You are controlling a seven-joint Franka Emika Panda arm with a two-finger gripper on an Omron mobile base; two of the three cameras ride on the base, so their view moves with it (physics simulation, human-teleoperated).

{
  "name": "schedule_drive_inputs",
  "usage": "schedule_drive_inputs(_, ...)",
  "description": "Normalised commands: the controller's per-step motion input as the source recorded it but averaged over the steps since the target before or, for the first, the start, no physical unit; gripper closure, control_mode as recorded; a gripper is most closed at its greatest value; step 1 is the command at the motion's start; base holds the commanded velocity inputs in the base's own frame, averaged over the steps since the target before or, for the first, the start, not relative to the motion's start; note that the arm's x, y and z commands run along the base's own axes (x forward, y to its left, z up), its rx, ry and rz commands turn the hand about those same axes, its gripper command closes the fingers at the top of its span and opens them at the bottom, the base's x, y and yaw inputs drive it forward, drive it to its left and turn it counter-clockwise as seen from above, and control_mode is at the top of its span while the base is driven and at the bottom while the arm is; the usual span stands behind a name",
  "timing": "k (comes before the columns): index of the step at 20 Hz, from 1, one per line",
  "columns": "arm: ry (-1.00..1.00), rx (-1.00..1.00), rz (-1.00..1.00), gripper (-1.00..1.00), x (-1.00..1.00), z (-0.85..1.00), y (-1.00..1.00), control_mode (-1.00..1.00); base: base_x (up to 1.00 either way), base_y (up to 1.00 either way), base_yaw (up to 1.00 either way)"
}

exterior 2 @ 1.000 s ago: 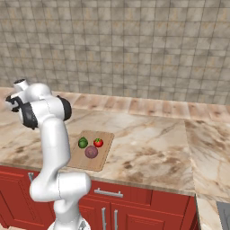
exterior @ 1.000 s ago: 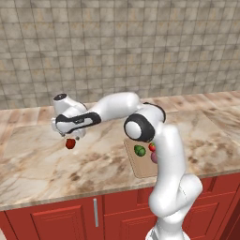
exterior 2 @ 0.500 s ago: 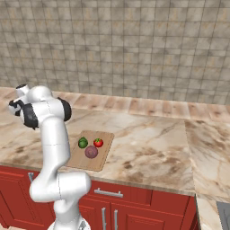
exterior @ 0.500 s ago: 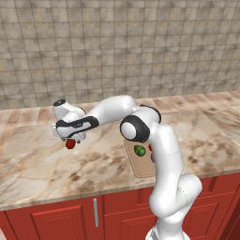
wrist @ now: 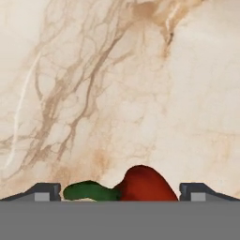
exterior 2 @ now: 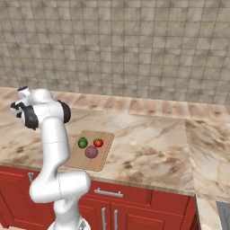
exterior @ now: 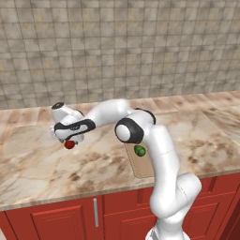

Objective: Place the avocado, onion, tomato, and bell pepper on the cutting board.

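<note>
The gripper (wrist: 120, 194) stands wide open, its fingertips either side of the bell pepper (wrist: 145, 183), which lies on the marble counter (wrist: 140, 93); farther along the counter, the avocado (exterior 2: 83, 143), onion (exterior 2: 91, 152) and tomato (exterior 2: 98, 143) rest on the cutting board (exterior 2: 101, 160).

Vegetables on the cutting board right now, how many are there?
3 on the cutting board: avocado, tomato, and onion in front of them. The bell pepper lies on the counter under the open gripper.
</note>
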Motion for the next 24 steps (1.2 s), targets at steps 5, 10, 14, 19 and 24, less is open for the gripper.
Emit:
schedule_drive_inputs(5, 0.00, -0.02, 0.01, 1.00, 0.00, -0.12, 0.01, -1.00, 0.00, 0.00, 0.00)
schedule_drive_inputs(10, 0.02, 0.00, -0.02, 1.00, -0.08, 0.33, -0.21, -1.00, 0.00, 0.00, 0.00)
schedule_drive_inputs(14, 0.00, 0.00, -0.05, 1.00, -0.35, 0.53, -0.59, -1.00, 0.00, 0.00, 0.00)
schedule_drive_inputs(19, 0.00, 0.00, -0.02, 1.00, -0.65, 0.17, -0.97, -1.00, 0.00, 0.00, 0.00)
schedule_drive_inputs(24, 0.00, 0.00, 0.00, 1.00, -0.70, 0.00, -1.00, -1.00, 0.00, 0.00, 0.00)
